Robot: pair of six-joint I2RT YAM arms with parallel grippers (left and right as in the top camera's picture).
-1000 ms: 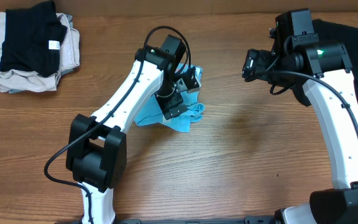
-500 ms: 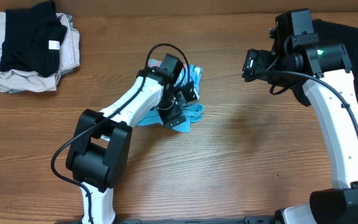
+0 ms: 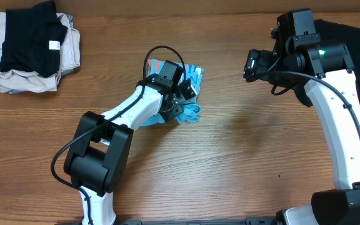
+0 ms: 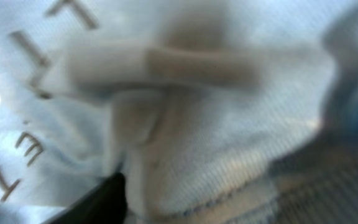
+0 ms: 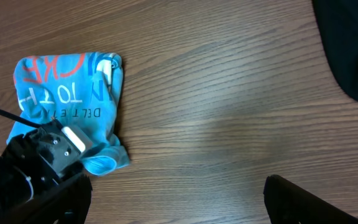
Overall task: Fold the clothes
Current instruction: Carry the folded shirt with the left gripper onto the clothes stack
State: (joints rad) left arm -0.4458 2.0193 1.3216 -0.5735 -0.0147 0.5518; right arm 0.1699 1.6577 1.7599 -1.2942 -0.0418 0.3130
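Note:
The light-blue T-shirt (image 3: 194, 73) lies bunched on the wood table, its white and red-orange lettering showing in the right wrist view (image 5: 67, 93). My left gripper (image 3: 179, 106) is pressed down into it. In the left wrist view blurred blue cloth (image 4: 229, 124) fills the frame, with a ridge of it bunched ahead. Only one dark finger (image 4: 101, 199) shows, so the jaw gap is hidden. My right gripper (image 5: 179, 199) hangs open over bare wood, right of the shirt, holding nothing. A large black garment (image 3: 355, 56) lies under the right arm at the back right.
A folded pile of black and beige pieces (image 3: 33, 50) sits at the back left corner. The black garment's edge (image 5: 353, 50) shows at the top right of the right wrist view. The left arm's black cable loops above the shirt.
The left gripper has dropped lower into the T-shirt, and the cloth's lower edge has drawn in under it. The right arm has not moved.

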